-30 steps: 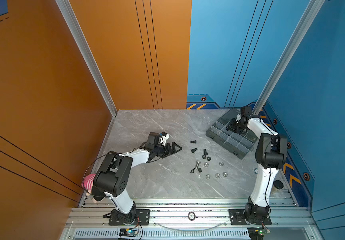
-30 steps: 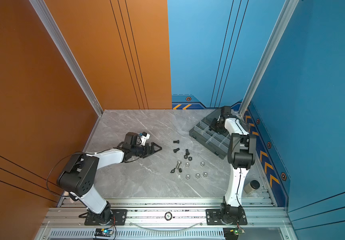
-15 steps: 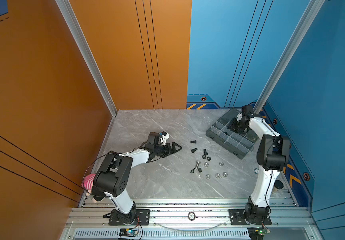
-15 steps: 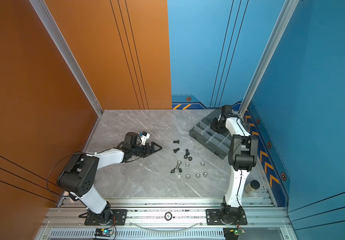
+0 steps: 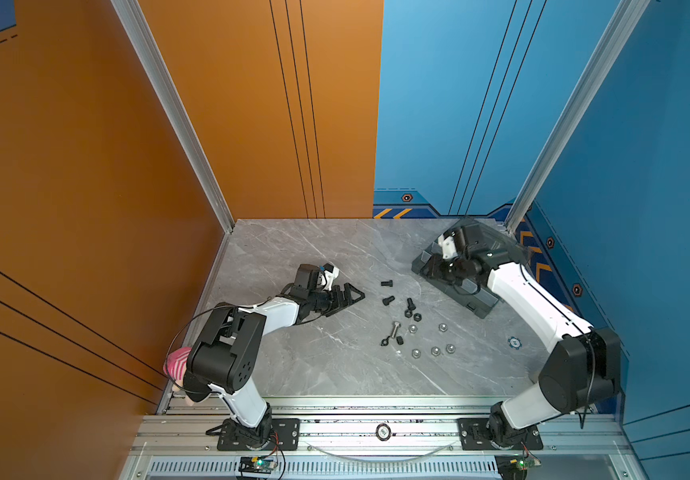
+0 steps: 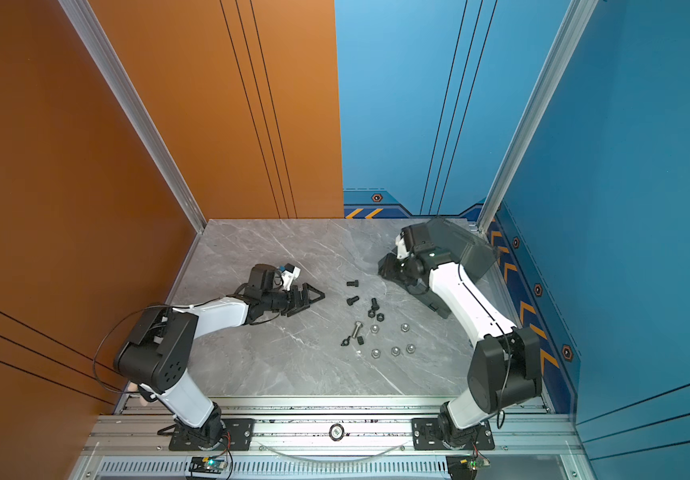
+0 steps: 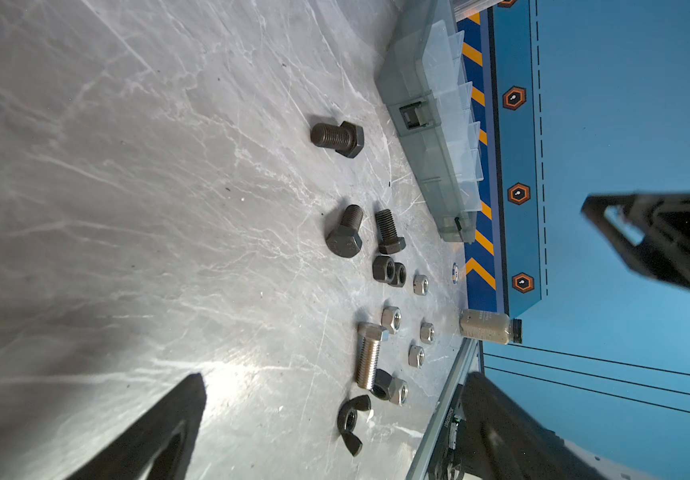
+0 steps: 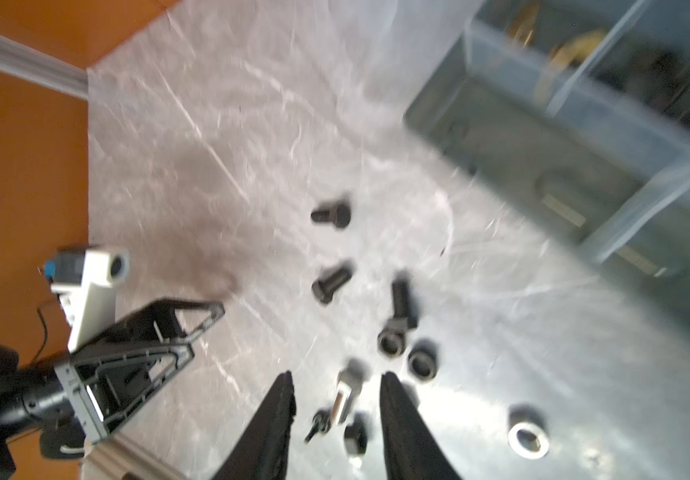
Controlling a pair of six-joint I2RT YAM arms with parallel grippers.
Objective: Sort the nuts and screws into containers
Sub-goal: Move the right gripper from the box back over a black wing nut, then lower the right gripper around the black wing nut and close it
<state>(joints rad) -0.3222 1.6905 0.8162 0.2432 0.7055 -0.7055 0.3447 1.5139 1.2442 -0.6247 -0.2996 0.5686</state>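
Observation:
Several black screws (image 5: pixel 388 300) and one silver screw (image 5: pixel 395 329) lie mid-table, also seen in the left wrist view (image 7: pixel 337 137). Beside them are silver nuts (image 5: pixel 435 351), black nuts (image 5: pixel 416 317) and a black wing nut (image 7: pixel 351 419). The containers are one grey organiser box (image 5: pixel 474 301) at back right with its lid (image 5: pixel 497 239) up. Brass wing nuts (image 8: pixel 567 50) lie in one compartment. My right gripper (image 5: pixel 432 268) hangs over the box's near left end, open and empty; its view (image 8: pixel 337 376) is blurred. My left gripper (image 5: pixel 349 295) lies low, left of the parts, open and empty (image 7: pixel 335 376).
A small blue-and-white disc (image 5: pixel 514 342) lies on the table right of the nuts. A small bottle (image 7: pixel 488 326) stands on the table's front right corner. A pink striped thing (image 5: pixel 177 361) sits by the left arm's base. Walls close in the left, back and right.
My right gripper has moved from over the back of the box leftward and forward to its near left end, and its jaws have opened. The left arm has not moved.

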